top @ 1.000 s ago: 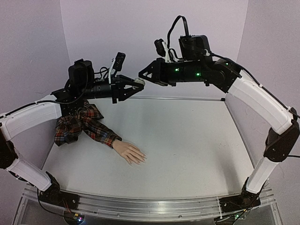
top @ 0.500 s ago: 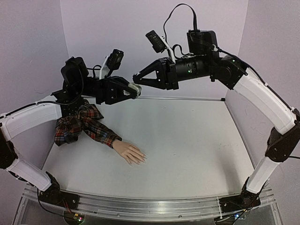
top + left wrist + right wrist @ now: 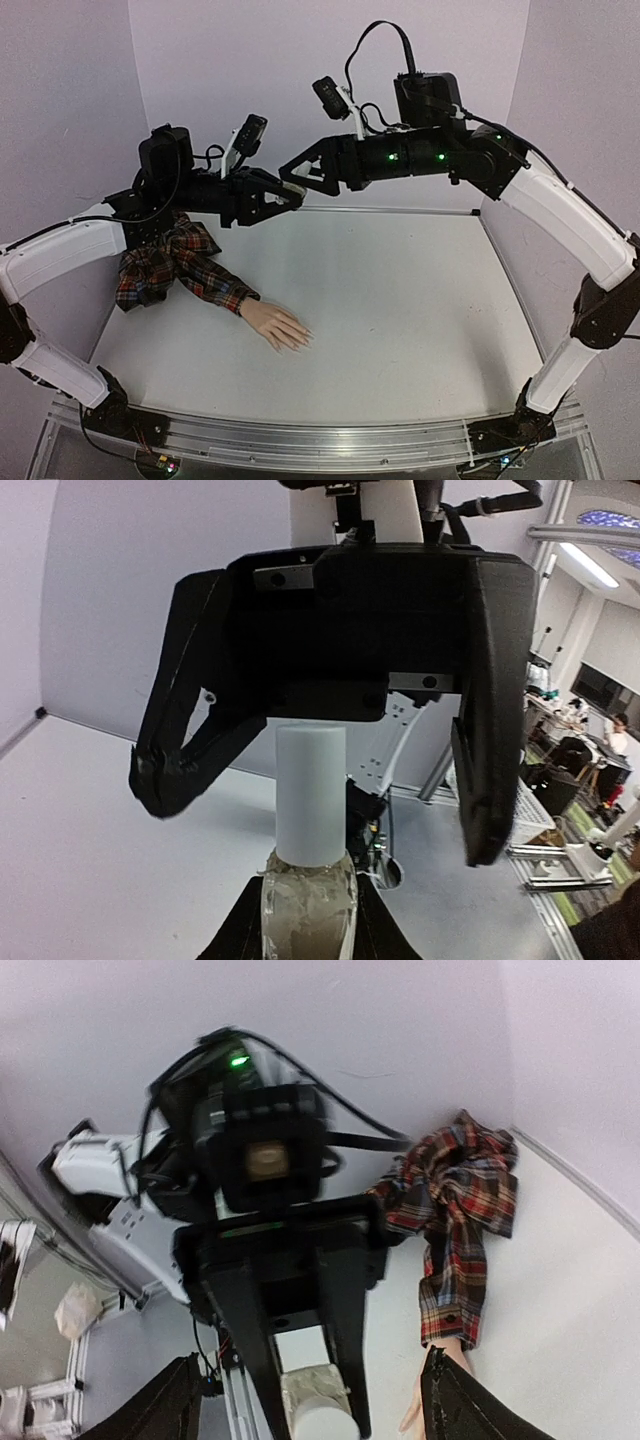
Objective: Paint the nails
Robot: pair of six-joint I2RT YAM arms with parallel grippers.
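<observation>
Bottle first: a small white bottle (image 3: 310,790) lies roughly level in the left pincer (image 3: 285,195), held high above the bench (image 3: 400,300) near the back wall. The left wrist view shows its smooth white top reaching out from a part wrapped in pale, creased tape, and the left pincer is clamped on that wrapped part. The tape and white surface hide whatever the bottle holds, so its contents cannot be told.

The right pincer (image 3: 318,818) reaches across from the other side. Its two black fingers are spread wide on either side of the bottle's white top, with clear space on both sides. The right wrist view confirms it, with both fingers well apart at the lower corners and the bottle between them.

The mannequin hand (image 3: 275,325) lies flat on the bench, well below and in front of both pincers, fingers pointing right and towards the near edge. Its nails (image 3: 302,340) are at those fingertips, too small to make out. A red plaid sleeve (image 3: 185,265) trails from the wrist back to the left wall.

A second ago the right pincer was already open at the bottle's top; it has stayed open. The left pincer has kept its grip, and the mannequin hand has not shifted.
</observation>
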